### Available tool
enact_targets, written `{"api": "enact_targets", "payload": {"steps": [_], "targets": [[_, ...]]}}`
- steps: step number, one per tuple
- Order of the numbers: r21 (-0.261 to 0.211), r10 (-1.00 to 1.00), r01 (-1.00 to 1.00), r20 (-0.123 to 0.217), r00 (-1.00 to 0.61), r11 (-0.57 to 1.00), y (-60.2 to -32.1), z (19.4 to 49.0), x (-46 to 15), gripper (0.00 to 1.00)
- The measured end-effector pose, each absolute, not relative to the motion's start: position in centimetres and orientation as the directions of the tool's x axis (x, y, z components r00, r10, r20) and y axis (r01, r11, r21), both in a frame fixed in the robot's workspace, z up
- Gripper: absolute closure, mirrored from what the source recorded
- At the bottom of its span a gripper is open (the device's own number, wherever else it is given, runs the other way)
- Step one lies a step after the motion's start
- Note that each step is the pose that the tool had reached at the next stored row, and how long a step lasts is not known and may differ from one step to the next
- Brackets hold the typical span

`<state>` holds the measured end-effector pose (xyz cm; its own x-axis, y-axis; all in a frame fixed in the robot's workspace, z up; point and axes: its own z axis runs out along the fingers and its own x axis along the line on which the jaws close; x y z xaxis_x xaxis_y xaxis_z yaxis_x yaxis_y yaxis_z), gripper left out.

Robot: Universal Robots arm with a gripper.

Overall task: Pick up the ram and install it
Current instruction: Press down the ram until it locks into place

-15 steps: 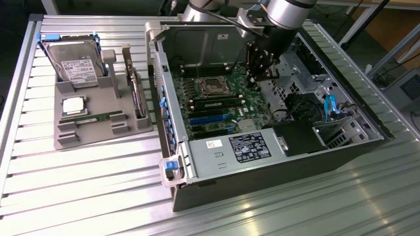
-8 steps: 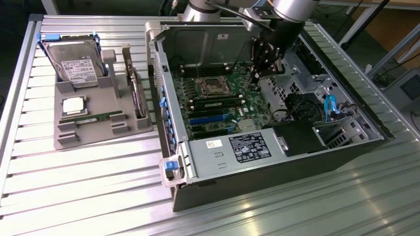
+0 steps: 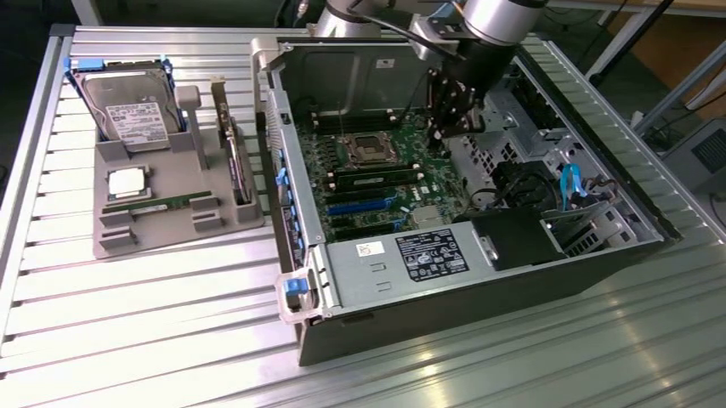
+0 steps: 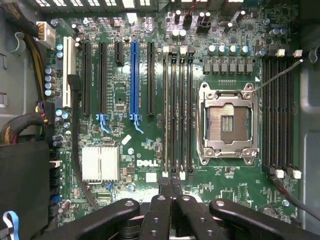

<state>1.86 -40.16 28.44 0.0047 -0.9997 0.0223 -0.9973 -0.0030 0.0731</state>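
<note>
Ram seated beside the CPU socket, pincer closed above the board

One ram (image 3: 375, 180) stands in the slot bank just beside the CPU socket (image 3: 369, 150), on the socket's side toward the blue slot (image 4: 133, 80). A second ram (image 3: 159, 204) lies on the grey tray (image 3: 170, 242), outside the case (image 3: 477, 293) and well apart from the socket, to the exterior view's left. The gripper (image 4: 172, 192) hangs over the motherboard (image 4: 125, 95) near the socket, its fingers pressed together and empty.

- The arm (image 3: 499, 21) reaches in from twelve o'clock of the exterior view, wrist pointing straight down.
- The gripper (image 4: 172, 192) has its fingers (image 4: 162, 200) pressed together, tips touching.
</note>
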Motion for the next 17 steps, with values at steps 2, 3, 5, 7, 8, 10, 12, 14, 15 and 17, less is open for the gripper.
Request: {"api": "enact_targets", "payload": {"steps": [2, 3, 5, 7, 8, 10, 12, 14, 15, 17], "targets": [[0.073, -1.000, -0.997, 0.022, 0.005, -0.003, -40.2, 28.0, 1.8, 0.90], [0.073, -1.000, -0.997, 0.022, 0.005, -0.003, -40.2, 27.8, 1.8, 0.90], [0.073, -1.000, -0.997, 0.022, 0.005, -0.003, -40.3, 27.5, 1.7, 0.90], [0.073, -1.000, -0.997, 0.022, 0.005, -0.003, -40.4, 27.1, 1.7, 0.90], [0.073, -1.000, -0.997, 0.022, 0.005, -0.003, -40.4, 26.9, 1.7, 0.90], [0.073, -1.000, -0.997, 0.022, 0.005, -0.003, -40.5, 26.6, 1.7, 0.90], [0.073, -1.000, -0.997, 0.022, 0.005, -0.003, -40.5, 26.2, 1.7, 0.90], [0.073, -1.000, -0.997, 0.022, 0.005, -0.003, -40.5, 25.8, 1.7, 0.90], [0.073, -1.000, -0.997, 0.022, 0.005, -0.003, -40.5, 25.5, 1.7, 0.90], [0.073, -1.000, -0.997, 0.022, 0.005, -0.003, -40.5, 24.7, 1.7, 0.90]]}}
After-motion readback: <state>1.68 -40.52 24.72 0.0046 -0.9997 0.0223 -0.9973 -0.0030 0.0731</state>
